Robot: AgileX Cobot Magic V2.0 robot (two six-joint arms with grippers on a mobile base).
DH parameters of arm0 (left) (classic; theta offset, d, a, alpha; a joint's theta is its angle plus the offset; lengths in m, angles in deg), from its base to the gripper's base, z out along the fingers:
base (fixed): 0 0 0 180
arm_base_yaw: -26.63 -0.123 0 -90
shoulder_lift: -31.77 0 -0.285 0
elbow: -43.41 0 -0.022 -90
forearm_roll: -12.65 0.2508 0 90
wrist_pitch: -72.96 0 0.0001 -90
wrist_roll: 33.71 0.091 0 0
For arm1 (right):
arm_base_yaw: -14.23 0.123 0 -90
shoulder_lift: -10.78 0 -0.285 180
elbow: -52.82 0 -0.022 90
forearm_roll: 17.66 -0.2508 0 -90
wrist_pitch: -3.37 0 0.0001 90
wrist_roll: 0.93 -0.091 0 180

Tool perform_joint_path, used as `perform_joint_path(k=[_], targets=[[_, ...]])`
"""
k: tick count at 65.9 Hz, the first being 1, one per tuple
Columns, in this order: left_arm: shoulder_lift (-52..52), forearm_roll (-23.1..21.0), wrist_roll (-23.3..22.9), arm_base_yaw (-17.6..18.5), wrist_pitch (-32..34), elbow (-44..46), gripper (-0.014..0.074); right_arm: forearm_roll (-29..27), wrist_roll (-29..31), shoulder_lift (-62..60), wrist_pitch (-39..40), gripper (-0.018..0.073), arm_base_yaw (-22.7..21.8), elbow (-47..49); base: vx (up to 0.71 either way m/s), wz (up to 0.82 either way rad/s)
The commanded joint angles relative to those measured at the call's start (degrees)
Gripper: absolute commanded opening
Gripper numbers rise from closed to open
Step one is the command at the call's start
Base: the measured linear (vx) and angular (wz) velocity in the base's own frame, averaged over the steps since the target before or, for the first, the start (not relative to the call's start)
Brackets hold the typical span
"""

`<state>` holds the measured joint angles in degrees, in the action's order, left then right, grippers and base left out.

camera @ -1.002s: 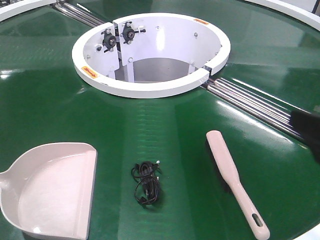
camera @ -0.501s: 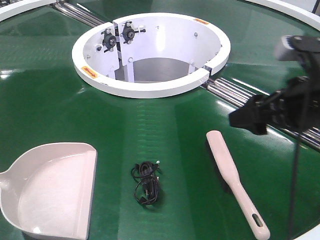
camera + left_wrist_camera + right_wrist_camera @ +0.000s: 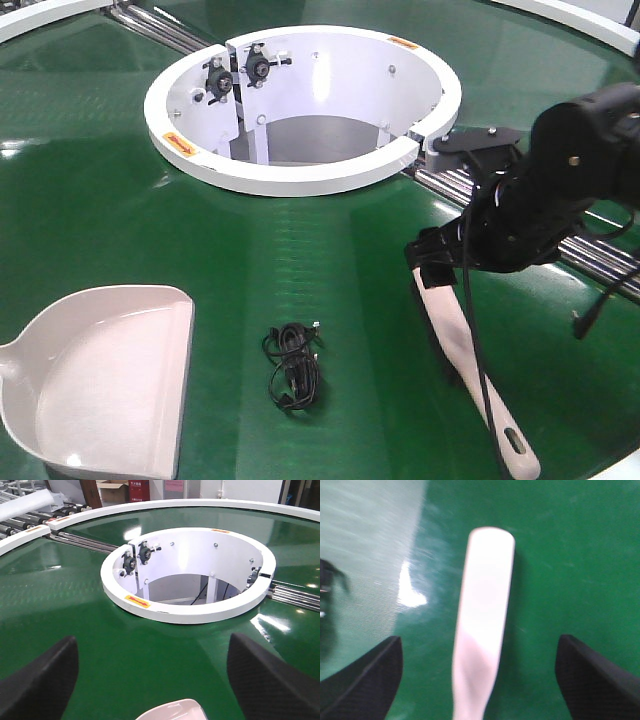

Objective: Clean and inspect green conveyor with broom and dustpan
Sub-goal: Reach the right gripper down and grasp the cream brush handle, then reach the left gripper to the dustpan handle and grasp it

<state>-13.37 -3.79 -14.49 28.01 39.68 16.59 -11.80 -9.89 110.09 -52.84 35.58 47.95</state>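
Beige, slim plastic broom lies ungrasped at near right on the glossy dark-green conveyor, with the right pincer released wide above its head. At near left lies the broad beige dustpan; the left pincer, also released, is held high, out of the front view. A black cord tangle is unswept, so sweeping looks not yet begun.

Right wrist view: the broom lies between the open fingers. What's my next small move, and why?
Probably lower the right gripper straight down. The broom lies flat on the green conveyor, centred between the open jaws, and in the front view the gripper looks to be above its head end, not yet around it.
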Motion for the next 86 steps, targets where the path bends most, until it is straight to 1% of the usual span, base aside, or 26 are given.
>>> perform_joint_path(k=[1,16,33,40,47,53,60,61,65,66,72,79,86], targets=[[-0.44,-1.02,-0.01,0.01,3.85,1.82,0.056,1.08,0.47,0.56,0.29,0.0558,-0.44,2.24,0.0,0.0],[-0.44,-0.56,-0.01,0.01,3.73,1.82,0.056,-1.39,0.92,6.62,0.4,0.0527,-0.44,2.31,0.0,0.0],[-0.44,-0.56,-0.01,0.01,1.48,1.82,0.056,-1.34,1.15,10.98,1.41,0.0509,-0.44,2.31,0.0,0.0],[-0.44,-0.56,-0.01,0.01,0.35,1.82,0.056,-1.34,1.15,11.28,2.79,0.0484,-0.44,2.31,0.0,0.0],[-0.44,-0.56,-0.01,0.01,-0.45,1.82,0.056,-0.92,1.15,11.28,3.97,0.0409,-0.44,2.31,0.0,0.0],[-0.44,-0.56,-0.01,0.01,-0.68,1.82,0.056,0.33,1.15,11.28,4.96,0.0299,-0.44,2.31,0.0,0.0],[-0.44,-0.56,-0.01,0.01,-0.68,1.82,0.056,2.24,1.09,11.28,6.49,0.0132,-0.44,2.31,0.0,0.0],[-0.44,-0.56,-0.01,0.01,-0.68,1.82,0.056,2.35,1.09,11.28,6.61,0.0094,-0.44,2.31,0.0,0.0],[-0.44,-0.56,-0.01,0.01,-0.68,1.82,0.056,2.16,1.09,11.28,6.77,-0.0006,-0.97,2.31,0.0,0.0],[-0.44,-0.56,-0.01,0.01,-0.68,1.82,0.056,1.73,1.0,11.28,6.77,-0.0017,-1.03,2.31,0.0,0.0],[-0.39,-0.56,-0.01,0.01,-0.92,1.82,0.056,-0.78,1.38,11.21,5.43,-0.0012,-2.3,2.42,0.0,0.0],[-0.39,-0.56,-0.01,0.01,-1.03,1.82,0.056,-5.86,4.56,11.01,1.33,-0.0011,-3.96,3.69,0.0,0.0],[-0.39,-0.56,-0.01,0.01,-1.03,1.82,0.056,-9.04,7.05,9.71,-3.4,-0.001,-5.11,5.74,0.0,0.0]])
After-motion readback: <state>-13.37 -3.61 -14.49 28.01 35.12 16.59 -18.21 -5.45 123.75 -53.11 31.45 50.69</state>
